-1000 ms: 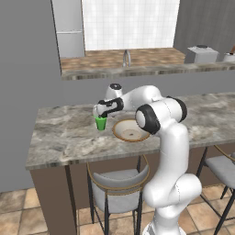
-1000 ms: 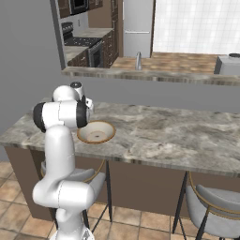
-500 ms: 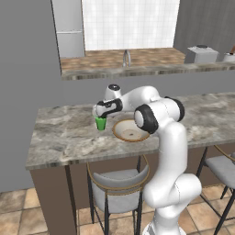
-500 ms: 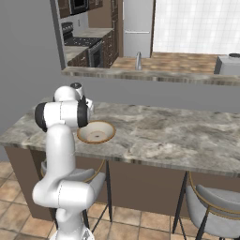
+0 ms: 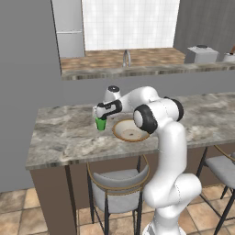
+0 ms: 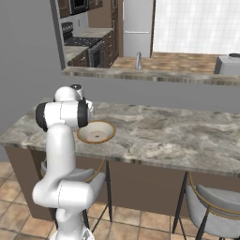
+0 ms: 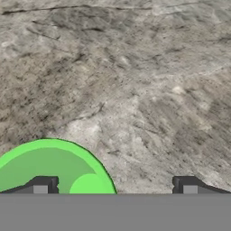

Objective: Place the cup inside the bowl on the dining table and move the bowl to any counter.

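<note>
Hovering tool (image 5: 100, 114) open over green cup (image 5: 101, 124), no readable writing

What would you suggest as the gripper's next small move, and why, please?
Probably closing the open gripper on the cup's rim. In the hand view the cup's rim sits between the two fingertips, so closing now would likely miss it.
</note>
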Robot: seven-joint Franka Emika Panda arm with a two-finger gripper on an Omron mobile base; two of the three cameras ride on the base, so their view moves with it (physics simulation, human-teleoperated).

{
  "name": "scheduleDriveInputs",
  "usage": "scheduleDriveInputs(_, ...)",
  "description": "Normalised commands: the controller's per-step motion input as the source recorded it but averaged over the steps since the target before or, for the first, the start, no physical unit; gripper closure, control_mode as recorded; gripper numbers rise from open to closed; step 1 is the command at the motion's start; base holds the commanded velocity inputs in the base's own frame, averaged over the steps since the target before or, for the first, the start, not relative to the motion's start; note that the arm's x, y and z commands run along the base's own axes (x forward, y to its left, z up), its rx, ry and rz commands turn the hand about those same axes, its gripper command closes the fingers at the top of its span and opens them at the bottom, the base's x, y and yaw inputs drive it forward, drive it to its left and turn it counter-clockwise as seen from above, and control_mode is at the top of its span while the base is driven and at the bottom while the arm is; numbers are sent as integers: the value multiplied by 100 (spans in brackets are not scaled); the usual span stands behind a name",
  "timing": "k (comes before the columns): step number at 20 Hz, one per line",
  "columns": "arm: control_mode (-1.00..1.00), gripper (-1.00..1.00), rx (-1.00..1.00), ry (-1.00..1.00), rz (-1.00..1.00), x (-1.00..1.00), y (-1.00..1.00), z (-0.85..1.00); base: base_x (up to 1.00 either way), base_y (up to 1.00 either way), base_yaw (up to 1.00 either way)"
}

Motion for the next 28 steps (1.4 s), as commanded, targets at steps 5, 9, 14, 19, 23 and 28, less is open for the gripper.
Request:
scheduleDriveInputs(5, -100, -100, 0, 0, 0, 0, 4, -1, 0, 0, 0)
scheduleDriveInputs(9, -100, -100, 0, 0, 0, 0, 0, 0, 0, 0, 0)
scheduleDriveInputs(14, -100, -100, 0, 0, 0, 0, 0, 0, 0, 0, 0)
scheduleDriveInputs(19, -100, 100, 0, 0, 0, 0, 0, 0, 0, 0, 0)
scheduleDriveInputs(23, -100, 100, 0, 0, 0, 0, 0, 0, 0, 0, 0)
scheduleDriveInputs(28, -100, 100, 0, 0, 0, 0, 0, 0, 0, 0, 0)
